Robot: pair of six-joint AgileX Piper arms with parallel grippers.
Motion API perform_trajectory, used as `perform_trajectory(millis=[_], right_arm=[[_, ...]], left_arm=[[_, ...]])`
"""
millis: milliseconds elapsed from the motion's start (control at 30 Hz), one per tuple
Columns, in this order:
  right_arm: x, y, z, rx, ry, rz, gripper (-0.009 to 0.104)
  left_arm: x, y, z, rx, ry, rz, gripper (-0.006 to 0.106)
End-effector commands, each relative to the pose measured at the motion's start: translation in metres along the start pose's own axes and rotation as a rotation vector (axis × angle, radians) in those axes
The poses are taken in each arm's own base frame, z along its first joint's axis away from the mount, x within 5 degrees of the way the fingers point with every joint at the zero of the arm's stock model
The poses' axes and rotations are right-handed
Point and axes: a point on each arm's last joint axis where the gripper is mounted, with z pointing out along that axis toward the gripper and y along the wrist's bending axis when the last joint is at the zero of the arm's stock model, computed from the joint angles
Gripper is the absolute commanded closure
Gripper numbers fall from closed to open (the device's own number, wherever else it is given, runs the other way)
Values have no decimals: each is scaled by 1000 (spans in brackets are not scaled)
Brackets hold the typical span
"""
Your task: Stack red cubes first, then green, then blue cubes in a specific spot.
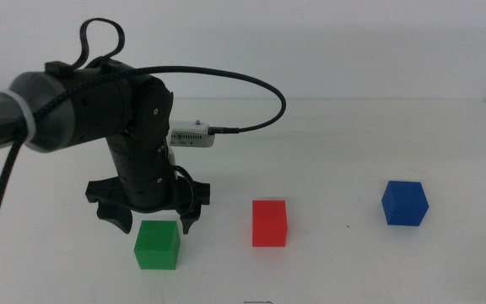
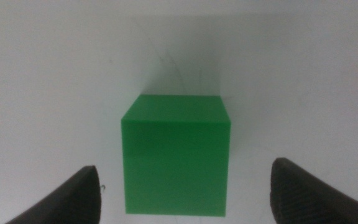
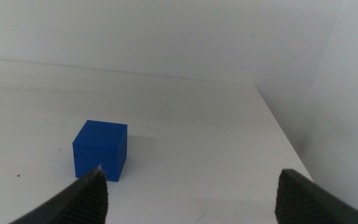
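Observation:
The green cube (image 1: 158, 244) rests on the white table at the front left. My left gripper (image 1: 153, 221) hangs just behind and above it, open, one finger on each side. In the left wrist view the green cube (image 2: 176, 154) sits between my two spread fingertips (image 2: 70, 199), with a gap on both sides. To its right, in the middle of the table, stands the red cube (image 1: 269, 223). Farther right lies the blue cube (image 1: 405, 203). The right wrist view has the blue cube (image 3: 100, 150) ahead of my open right gripper (image 3: 191, 196), which is outside the middle view.
The left arm's black cable (image 1: 243, 84) arcs over the table behind the cubes. The table's right edge (image 3: 278, 124) lies well to the right of the blue cube, and its far edge meets a white wall.

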Motion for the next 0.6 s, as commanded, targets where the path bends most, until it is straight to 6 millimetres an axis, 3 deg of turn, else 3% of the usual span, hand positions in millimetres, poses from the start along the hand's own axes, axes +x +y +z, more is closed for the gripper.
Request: perform_trajectory(millis=[0,233,400,567], right_arm=[[-9,-2,0,24,-71,-19,20],[-9,-2,0,24,-71,-19,20],[-9,-2,0,24,-71,-19,20],[-9,-2,0,24,-71,-19,20]], left_arm=[[-4,0,-14,24,-51,-20,7],[-6,-3,8,-5,6,-12,7],[-8,-3,12,-4,8,-13,8],[-8,-3,12,-3,7,-13,21]])
